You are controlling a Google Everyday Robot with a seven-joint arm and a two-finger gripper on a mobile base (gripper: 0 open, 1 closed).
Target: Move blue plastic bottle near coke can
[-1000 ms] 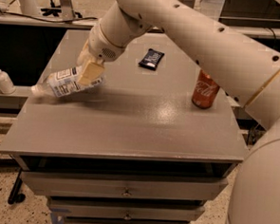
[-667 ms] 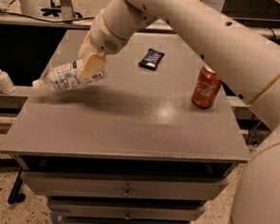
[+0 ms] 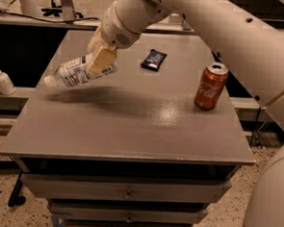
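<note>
The blue plastic bottle [image 3: 77, 71] is clear with a white cap and a pale printed label. It lies sideways in the air above the table's left part, cap pointing left. My gripper [image 3: 102, 60] is shut on its right end and holds it clear of the table, with a shadow beneath it. The coke can [image 3: 210, 86], red-orange with a silver top, stands upright near the table's right edge, well to the right of the bottle.
A flat dark blue packet [image 3: 153, 59] lies at the back middle of the grey table [image 3: 131, 129]. A small white pump bottle [image 3: 2, 81] stands on a shelf off the table's left. Drawers sit under the table's front edge.
My gripper has lifted the bottle higher and carried it to the right, toward the table's middle. The can and the packet have not moved.
</note>
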